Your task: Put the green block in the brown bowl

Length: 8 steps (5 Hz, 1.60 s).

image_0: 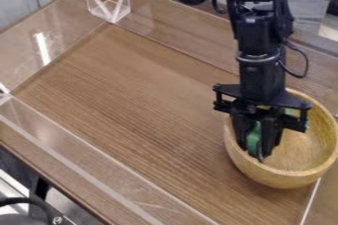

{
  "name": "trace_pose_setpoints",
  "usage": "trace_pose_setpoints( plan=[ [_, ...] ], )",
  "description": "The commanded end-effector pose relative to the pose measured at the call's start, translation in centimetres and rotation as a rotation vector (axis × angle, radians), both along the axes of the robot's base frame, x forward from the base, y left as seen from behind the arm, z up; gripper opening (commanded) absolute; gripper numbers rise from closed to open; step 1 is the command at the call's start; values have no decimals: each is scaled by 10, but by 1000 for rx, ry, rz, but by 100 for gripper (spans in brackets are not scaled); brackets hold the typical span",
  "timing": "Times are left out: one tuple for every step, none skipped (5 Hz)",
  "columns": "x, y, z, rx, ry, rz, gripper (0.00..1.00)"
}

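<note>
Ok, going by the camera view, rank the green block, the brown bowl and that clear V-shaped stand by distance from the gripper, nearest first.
1. green block: between the fingers of the gripper, inside the bowl.
2. brown bowl: around the gripper, lower right.
3. clear V-shaped stand: far top left corner.

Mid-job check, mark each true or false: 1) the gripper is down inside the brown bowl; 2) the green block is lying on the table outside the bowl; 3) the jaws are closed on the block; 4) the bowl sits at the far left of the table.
1) True: the gripper is lowered into the brown bowl.
2) False: the green block is between the fingers, inside the bowl.
3) True: the jaws are shut on it.
4) False: the bowl sits near the right front edge of the table.
</note>
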<state>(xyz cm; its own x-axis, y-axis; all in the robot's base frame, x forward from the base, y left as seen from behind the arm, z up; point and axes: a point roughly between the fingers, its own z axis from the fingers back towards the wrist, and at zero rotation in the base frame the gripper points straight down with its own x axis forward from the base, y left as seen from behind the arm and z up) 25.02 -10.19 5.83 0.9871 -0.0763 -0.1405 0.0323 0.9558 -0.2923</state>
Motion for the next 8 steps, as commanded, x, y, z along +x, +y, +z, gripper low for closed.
trace_pose_setpoints(
  plan=[
    [15, -2, 14, -20, -62, -9, 0],
    [17, -4, 15, -26, -68, -16, 0],
    [18, -6, 17, -31, -71, -24, 0],
    [19, -7, 18, -37, -74, -31, 0],
    [21, -8, 18, -41, -77, -35, 0],
    [22, -9, 19, -45, -80, -39, 0],
    [23, -10, 19, -48, -82, -43, 0],
    [25, -11, 19, -52, -84, -46, 0]
  ],
)
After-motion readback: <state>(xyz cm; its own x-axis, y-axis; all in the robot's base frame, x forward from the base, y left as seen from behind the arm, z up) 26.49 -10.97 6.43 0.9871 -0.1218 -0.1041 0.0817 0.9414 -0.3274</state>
